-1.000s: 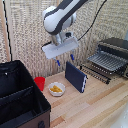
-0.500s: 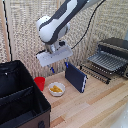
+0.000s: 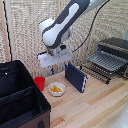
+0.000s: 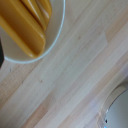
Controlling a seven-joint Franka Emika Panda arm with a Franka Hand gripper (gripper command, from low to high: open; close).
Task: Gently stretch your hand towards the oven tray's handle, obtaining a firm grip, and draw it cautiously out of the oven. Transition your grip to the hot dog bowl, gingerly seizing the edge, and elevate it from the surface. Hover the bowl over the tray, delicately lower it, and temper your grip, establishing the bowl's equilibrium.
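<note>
A pale wooden table (image 3: 100, 107) is filling the lower part of the exterior view, and a woven, straw-coloured wall (image 3: 25, 30) is standing behind it. The large black case (image 3: 20, 100) is sitting at about 8 o'clock in that view, taking up the table's near corner. The oven (image 3: 116, 47) is sitting at about 3 o'clock, with the oven tray (image 3: 106, 62) showing drawn out in front of it and the oven tray's handle (image 3: 95, 73) running along its front edge.

Bare wood is lying open at about 5 o'clock, between the case and the oven. The dark blue slab (image 3: 76, 77) is standing on edge near the centre, between the tray and the hot dog bowl (image 3: 56, 89). The red cup (image 3: 39, 82) is sitting just beside the bowl, at its 10 o'clock.

The gripper (image 3: 57, 66) is hanging above the table, with the bowl lying below it at about 6 o'clock, apart from the fingers. The fingers are apart. In the wrist view the bowl (image 4: 47, 37) is showing its white rim and yellowish food pieces (image 4: 22, 25) over plain wood grain (image 4: 75, 75).
</note>
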